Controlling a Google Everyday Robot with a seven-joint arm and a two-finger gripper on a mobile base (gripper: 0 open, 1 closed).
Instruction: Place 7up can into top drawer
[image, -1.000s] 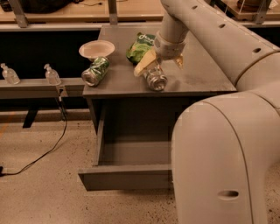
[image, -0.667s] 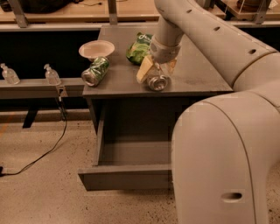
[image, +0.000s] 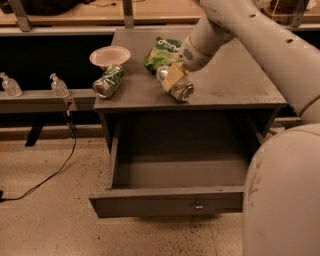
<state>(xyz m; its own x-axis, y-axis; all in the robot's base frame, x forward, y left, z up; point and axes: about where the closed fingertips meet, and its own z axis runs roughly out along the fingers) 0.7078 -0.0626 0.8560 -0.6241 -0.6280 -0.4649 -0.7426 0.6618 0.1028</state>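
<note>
1. Wide shallow grey top drawer (image: 150, 201) pulled out below the dark grey cabinet top (image: 235, 75); front part open from above, back part roofed by that top.
2. Right end of the drawer front hidden behind the large white rounded robot body (image: 285, 200).
3. On the left of the top: dented dark green can (image: 109, 81) just beside a white paper bowl (image: 110, 55); green snack bag (image: 162, 52) behind centre.
4. Gripper (image: 172, 80) low at front centre, at the small silver-grey 7up can (image: 182, 92), near the front edge above the drawer.
5. Bare right half of the top, crossed overhead by the white arm (image: 260, 35).
</note>
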